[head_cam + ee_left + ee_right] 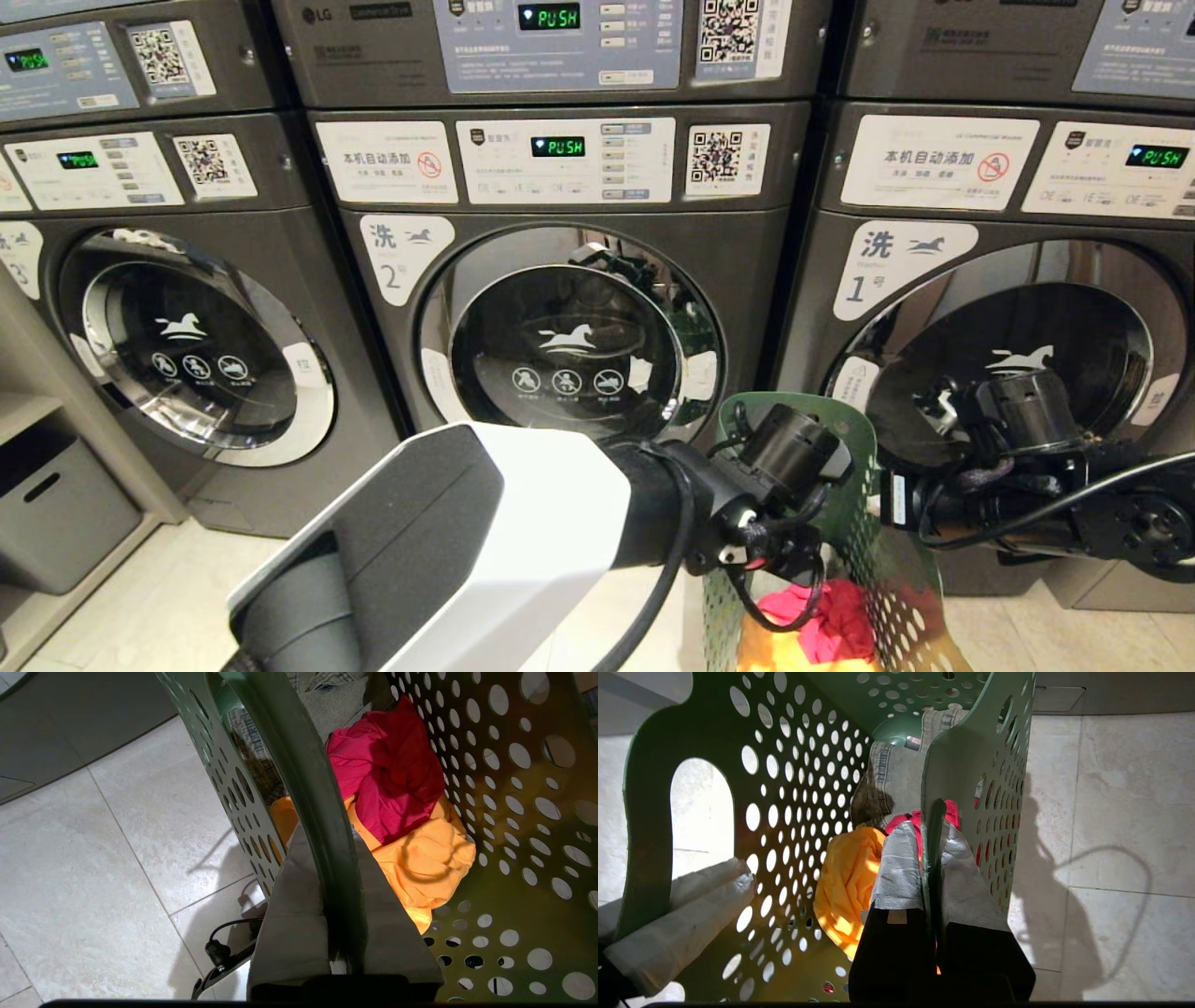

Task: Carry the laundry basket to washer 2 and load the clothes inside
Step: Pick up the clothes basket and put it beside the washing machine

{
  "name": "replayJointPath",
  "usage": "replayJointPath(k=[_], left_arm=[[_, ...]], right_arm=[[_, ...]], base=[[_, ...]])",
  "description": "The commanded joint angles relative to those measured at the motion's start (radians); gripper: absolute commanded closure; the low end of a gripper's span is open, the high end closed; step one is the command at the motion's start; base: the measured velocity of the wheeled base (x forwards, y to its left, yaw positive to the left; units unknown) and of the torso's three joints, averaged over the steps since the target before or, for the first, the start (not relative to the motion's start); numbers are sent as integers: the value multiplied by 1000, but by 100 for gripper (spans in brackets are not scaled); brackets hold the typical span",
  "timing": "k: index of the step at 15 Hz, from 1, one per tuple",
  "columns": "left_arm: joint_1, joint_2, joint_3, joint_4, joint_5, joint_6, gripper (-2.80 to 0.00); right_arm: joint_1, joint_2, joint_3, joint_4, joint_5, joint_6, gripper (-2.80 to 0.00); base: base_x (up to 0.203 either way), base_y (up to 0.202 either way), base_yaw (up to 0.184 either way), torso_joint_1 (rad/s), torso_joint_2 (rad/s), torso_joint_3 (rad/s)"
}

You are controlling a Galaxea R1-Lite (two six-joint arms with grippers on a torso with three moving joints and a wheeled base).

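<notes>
We have both arms on the tall dark green perforated plastic laundry basket (845,523), held just in front of the gap btw. dark grey front-load washer 2 (569,345) and washer 1 (1008,355). Left end effector (343,933) and right end effector (931,877) each pinched narrow on opposite rim walls. Carry approx. done. Left to do: set basket down, open door (shut now), load pink-red (387,774), yellow (420,858) and grey clothes (896,774), all in basket.

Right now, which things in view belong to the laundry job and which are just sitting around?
Part of the job:
- laundry basket, gripped at its rim by left gripper and right gripper
- clothes inside it
- washer 2, door shut

Just there:
- washer 1
- washer 3
- grey bin
</notes>
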Motion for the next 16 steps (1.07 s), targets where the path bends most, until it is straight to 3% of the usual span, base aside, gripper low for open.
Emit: replayJointPath(k=[1,16], left_arm=[[-22,30,1,-34,1,-2,0],[-69,93,1,-129,0,1,0]], right_arm=[[-15,19,0,-1,-6,-35,0],[-48,21,14,-1,-49,-37,0]], base=[[0,0,0,7,6,-159],[0,0,0,3,1,-197]])
